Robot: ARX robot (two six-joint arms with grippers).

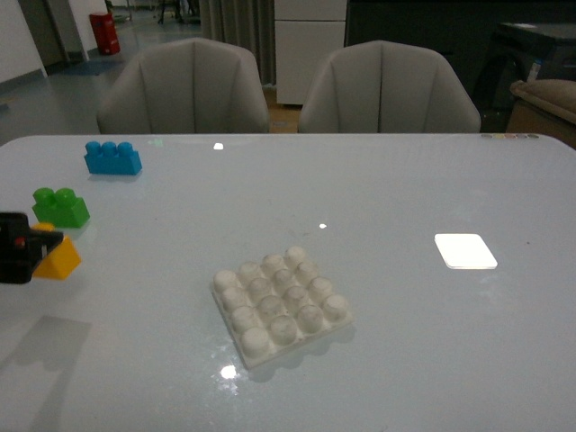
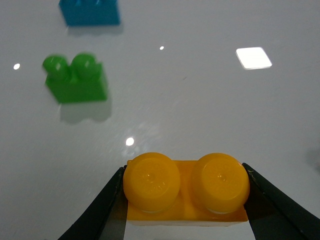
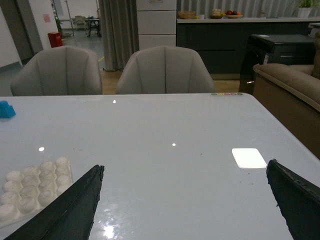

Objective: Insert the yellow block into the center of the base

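My left gripper (image 1: 40,252) is at the far left edge of the front view, shut on the yellow block (image 1: 61,258), which hangs slightly above the table. In the left wrist view the yellow block (image 2: 186,187) shows two round studs, and black fingers (image 2: 102,210) press on both of its ends. The base (image 1: 281,303), a white square plate of rounded studs, lies mid-table, well to the right of the block. My right gripper (image 3: 185,200) is open over bare table, and the base (image 3: 32,187) shows beside one of its fingers.
A green two-stud brick (image 1: 60,207) and a blue three-stud brick (image 1: 112,157) lie at the left, just beyond my left gripper. A bright white patch (image 1: 465,251) sits on the right of the table. Two grey chairs (image 1: 184,88) stand behind the far edge.
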